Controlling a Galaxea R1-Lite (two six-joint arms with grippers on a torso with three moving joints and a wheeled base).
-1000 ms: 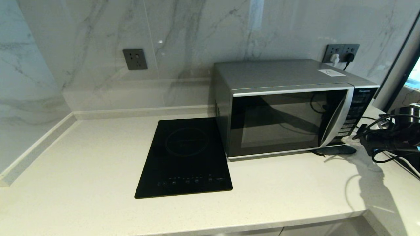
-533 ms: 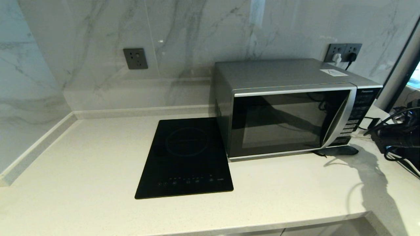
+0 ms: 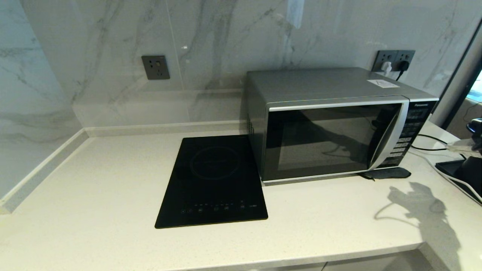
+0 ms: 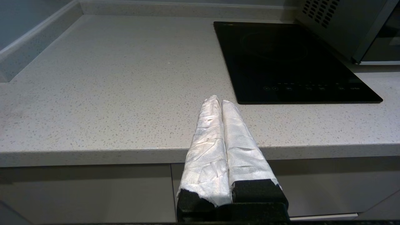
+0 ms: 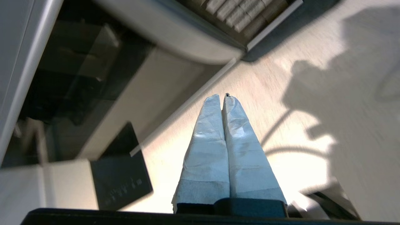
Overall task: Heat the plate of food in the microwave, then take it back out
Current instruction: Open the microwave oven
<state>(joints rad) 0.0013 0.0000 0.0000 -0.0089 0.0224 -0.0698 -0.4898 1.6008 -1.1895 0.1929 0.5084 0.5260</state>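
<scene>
so: one microwave (image 3: 339, 124), door closed; one hob (image 3: 212, 182); both grippers pinched together, empty: left (image 4: 221, 100), right (image 5: 224, 96).

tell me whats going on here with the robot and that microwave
Nothing is being handled. The microwave sits on the counter with its door closed, beside a black hob. The right claw is shut and empty over the counter near the microwave's front; the left claw is shut, parked at the counter's edge. No plate shows.

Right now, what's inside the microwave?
The microwave door is closed. Its dark glass shows only reflections and a dim pale cavity; no plate of food is discernible. Whatever sits inside is hidden.
</scene>
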